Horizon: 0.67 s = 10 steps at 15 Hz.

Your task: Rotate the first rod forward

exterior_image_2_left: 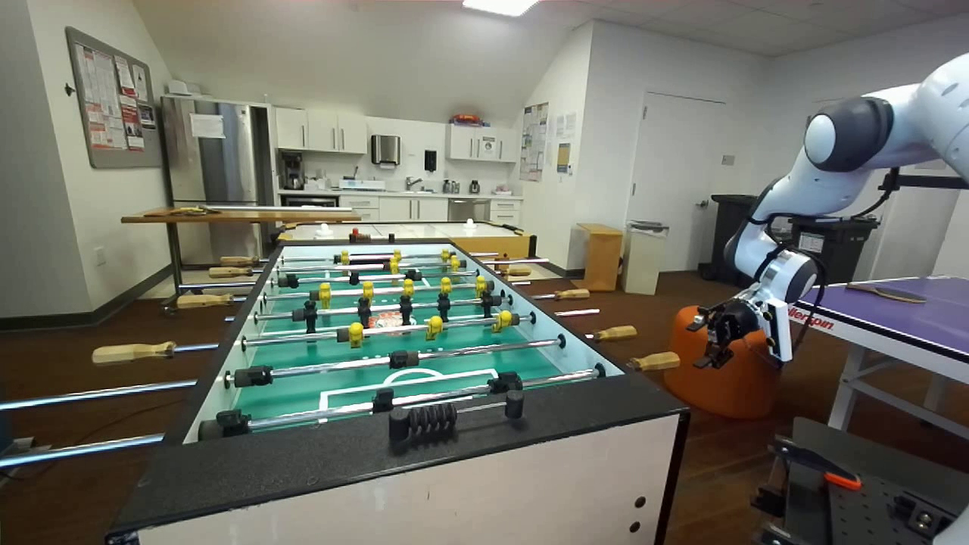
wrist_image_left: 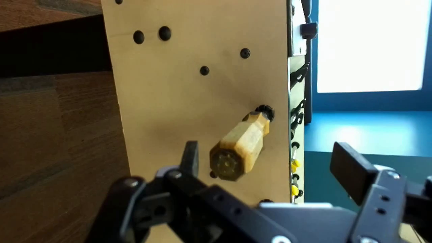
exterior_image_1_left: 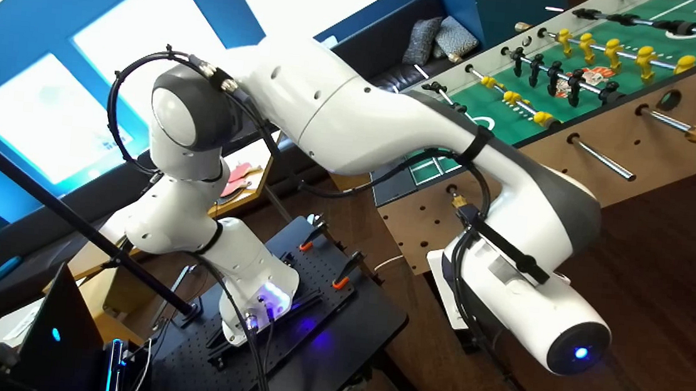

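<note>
Wooden handle (exterior_image_2_left: 655,362) on the nearest rod (exterior_image_2_left: 447,396) pokes out right of the table (exterior_image_2_left: 303,462) in an exterior view, just left of my gripper (exterior_image_2_left: 700,343), whose fingers (wrist_image_left: 354,173) I see spread wide.

The arm (exterior_image_1_left: 392,124) partly hides the foosball table (exterior_image_1_left: 672,166) in an exterior view

I've got my arm (exterior_image_1_left: 385,129) bent in front of the foosball game (exterior_image_1_left: 618,134), one handle (exterior_image_1_left: 459,201) kinda poking out by the cables (exterior_image_1_left: 458,262).

The handle (wrist_image_left: 239,145) is tan, the hand (wrist_image_left: 270,162) black, the field (exterior_image_2_left: 386,346) white-lined green.
</note>
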Motion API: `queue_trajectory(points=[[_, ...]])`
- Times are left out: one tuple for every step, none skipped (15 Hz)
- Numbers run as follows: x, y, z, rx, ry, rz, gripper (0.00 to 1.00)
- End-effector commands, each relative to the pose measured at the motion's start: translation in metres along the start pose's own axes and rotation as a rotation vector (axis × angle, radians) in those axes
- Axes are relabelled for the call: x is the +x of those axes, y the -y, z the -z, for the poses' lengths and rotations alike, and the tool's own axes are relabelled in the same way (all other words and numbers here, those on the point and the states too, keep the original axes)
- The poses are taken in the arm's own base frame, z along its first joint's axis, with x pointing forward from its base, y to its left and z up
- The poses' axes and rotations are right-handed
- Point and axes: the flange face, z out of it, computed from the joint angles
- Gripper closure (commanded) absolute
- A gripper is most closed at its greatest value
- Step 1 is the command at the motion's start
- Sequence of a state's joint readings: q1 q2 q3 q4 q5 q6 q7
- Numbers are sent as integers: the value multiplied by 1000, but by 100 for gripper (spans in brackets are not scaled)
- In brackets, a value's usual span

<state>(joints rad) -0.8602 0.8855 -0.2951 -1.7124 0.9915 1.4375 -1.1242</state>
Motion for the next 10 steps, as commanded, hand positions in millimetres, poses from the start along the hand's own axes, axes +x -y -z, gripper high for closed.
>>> queue_trajectory(points=[[1,-18,-1,65,-26,14,0],[0,-24,-3,90,-32,15,0],[0,-29,-5,111,-38,11,0],[0,-33,-6,128,-43,9,0],[0,-37,-9,153,-47,6,0],[0,-40,-12,178,-46,6,0],[2,-42,-15,205,-47,6,0],[3,-44,-19,240,-47,4,0],[4,-45,-23,269,-51,7,0],[5,-46,-28,295,-52,5,0]])
